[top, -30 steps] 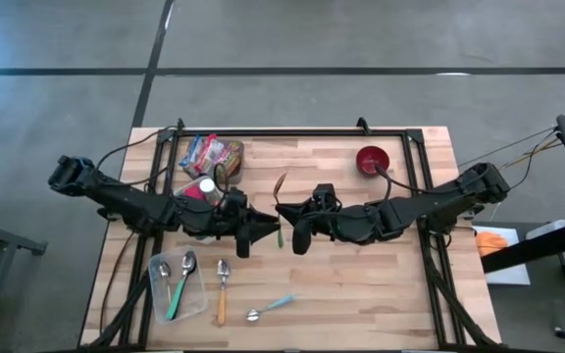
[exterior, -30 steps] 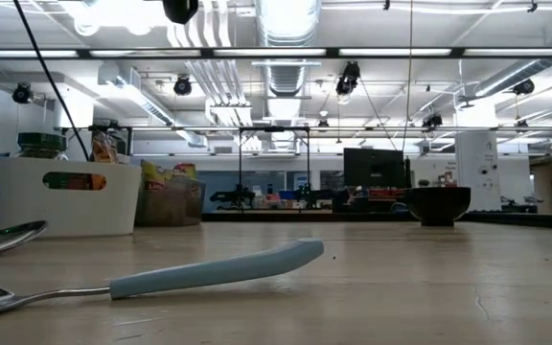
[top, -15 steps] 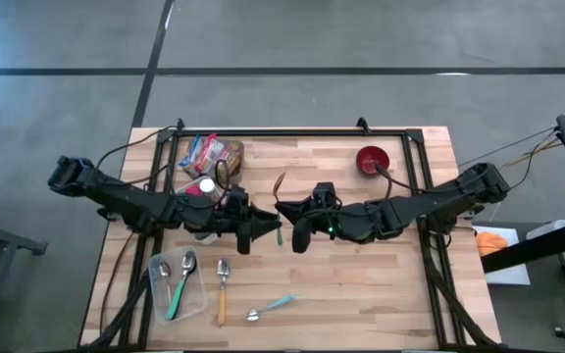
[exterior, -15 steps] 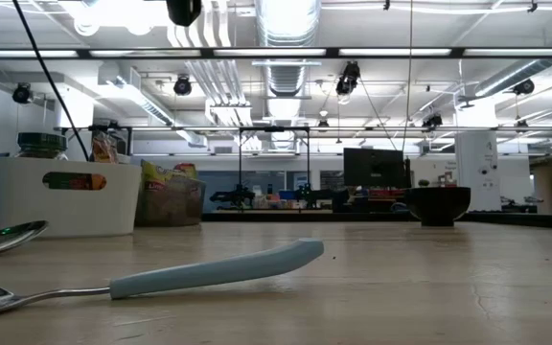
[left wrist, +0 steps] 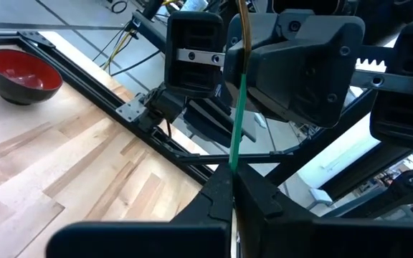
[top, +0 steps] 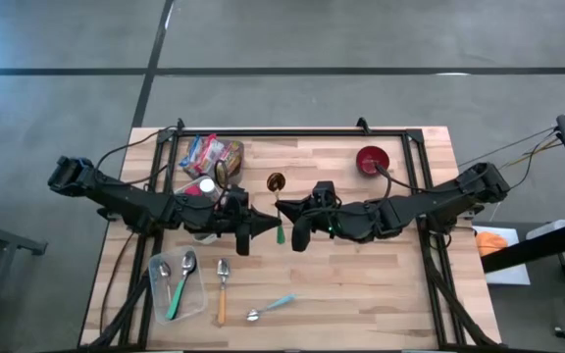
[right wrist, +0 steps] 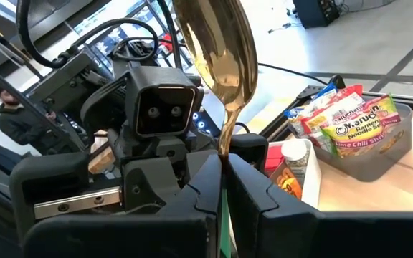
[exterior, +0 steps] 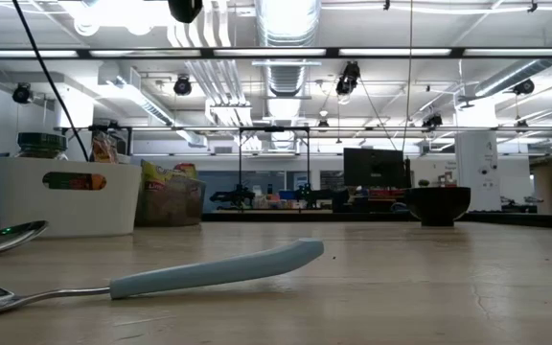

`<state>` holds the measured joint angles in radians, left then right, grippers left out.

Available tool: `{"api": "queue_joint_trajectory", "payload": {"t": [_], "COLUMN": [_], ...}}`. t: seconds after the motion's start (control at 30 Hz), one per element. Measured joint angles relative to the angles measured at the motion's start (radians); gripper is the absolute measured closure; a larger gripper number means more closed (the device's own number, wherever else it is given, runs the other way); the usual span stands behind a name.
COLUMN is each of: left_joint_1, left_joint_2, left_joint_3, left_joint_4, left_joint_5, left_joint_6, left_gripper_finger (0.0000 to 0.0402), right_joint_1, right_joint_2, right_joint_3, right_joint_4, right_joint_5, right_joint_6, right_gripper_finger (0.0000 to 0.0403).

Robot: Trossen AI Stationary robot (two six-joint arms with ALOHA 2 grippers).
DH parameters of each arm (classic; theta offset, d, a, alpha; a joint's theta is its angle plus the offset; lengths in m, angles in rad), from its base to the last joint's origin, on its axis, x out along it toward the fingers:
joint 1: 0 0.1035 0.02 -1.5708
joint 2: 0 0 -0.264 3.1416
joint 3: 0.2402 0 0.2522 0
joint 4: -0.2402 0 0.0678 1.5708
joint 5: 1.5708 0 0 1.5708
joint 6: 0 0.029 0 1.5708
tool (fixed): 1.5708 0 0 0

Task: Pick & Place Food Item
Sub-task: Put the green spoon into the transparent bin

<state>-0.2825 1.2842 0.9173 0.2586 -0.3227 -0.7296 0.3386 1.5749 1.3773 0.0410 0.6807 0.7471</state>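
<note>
2 grippers meet mid-table, left gripper (top: pixel 269 226) and right gripper (top: pixel 284 212) both clamped on 1 green-handled spoon (top: pixel 278 201), gold bowl uppermost, red bowl (top: pixel 372 160) well apart

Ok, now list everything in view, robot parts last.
table: one, light wood, under everything
red bowl: one, far right part of the table
noodle packets: several, multicoloured, in a clear bin at the far left
white caddy: one, holds a jar, beside the bin
clear tray: one, near left corner
tray spoons: two, one silver, one green-handled
orange-handled spoon: one, right of the tray
blue-handled spoon: one, near edge
gold spoon: one, green handle, mid-table, held up
person: one, in the room behind
left gripper: shut on the green handle
right gripper: shut on the spoon's neck
</note>
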Motion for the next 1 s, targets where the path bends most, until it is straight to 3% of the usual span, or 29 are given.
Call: {"api": "queue_joint_trajectory", "payload": {"t": [0.33,0.73,1.0], "left_joint_1": [0.0,0.002,-0.043], "left_joint_2": [0.0,-0.045,-0.199], "left_joint_3": [0.0,0.0,0.001], "left_joint_4": [0.001,-0.07,-0.347], "left_joint_5": [0.004,0.012,0.021], "left_joint_6": [-0.029,-0.085,-0.16], "left_gripper_finger": [0.0401,0.0401,0.0401], "right_joint_1": [0.0,0.0,0.0], "right_joint_2": [0.0,0.0,-0.003], "right_joint_3": [0.0,0.0,0.0], "right_joint_4": [-0.003,0.0,-0.011], "right_joint_5": [0.0,-0.036,-0.03], "right_joint_6": [-0.003,-0.038,-0.051], "right_gripper_finger": [0.0382,0.0201,0.014]}}
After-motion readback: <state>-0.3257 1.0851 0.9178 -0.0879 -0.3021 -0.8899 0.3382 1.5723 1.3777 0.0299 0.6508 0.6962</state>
